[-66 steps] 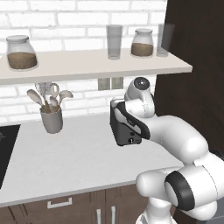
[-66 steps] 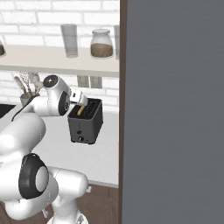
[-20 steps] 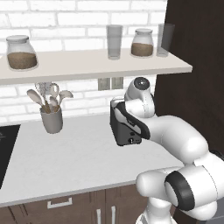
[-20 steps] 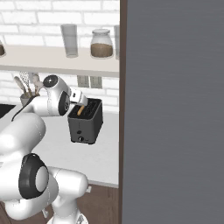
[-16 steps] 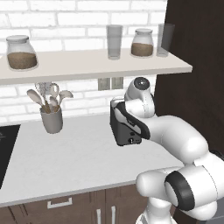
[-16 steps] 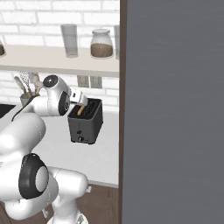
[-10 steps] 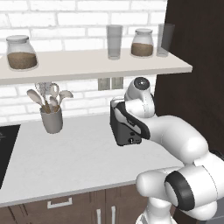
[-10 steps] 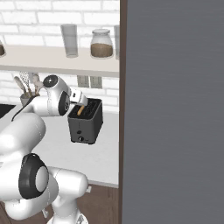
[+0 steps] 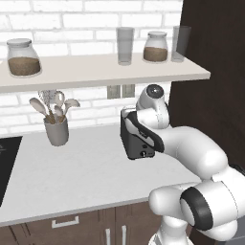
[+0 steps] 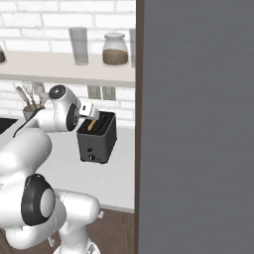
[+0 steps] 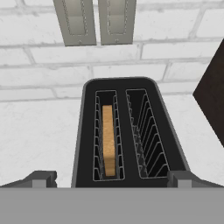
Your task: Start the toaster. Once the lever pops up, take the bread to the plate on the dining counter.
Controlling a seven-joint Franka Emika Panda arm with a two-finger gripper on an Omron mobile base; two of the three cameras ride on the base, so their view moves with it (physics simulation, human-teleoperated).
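Observation:
The dark grey toaster [image 11: 127, 131] stands on the grey-white worktop against the brick wall. The bread [image 11: 108, 140] sits upright and low in its left slot; the right slot is empty. My gripper [image 11: 113, 179] hovers just above the toaster's near end, open, with one fingertip [image 11: 41, 178] on each side and nothing between them. In the right base view the hand is over the toaster [image 10: 96, 141], and the bread's edge [image 10: 92, 125] peeks out of the top. My arm covers part of the toaster [image 9: 139, 146] in the left base view. The plate and the dining counter are out of view.
A utensil holder [image 9: 56, 130] stands on the worktop [image 9: 76, 177] to the left. The shelf [image 9: 95, 69] above carries jars and glasses. A tall dark cabinet [image 9: 215, 86] rises right of the toaster. Two wall outlets [image 11: 94, 19] sit behind it. A black cooktop [image 9: 5, 162] lies far left.

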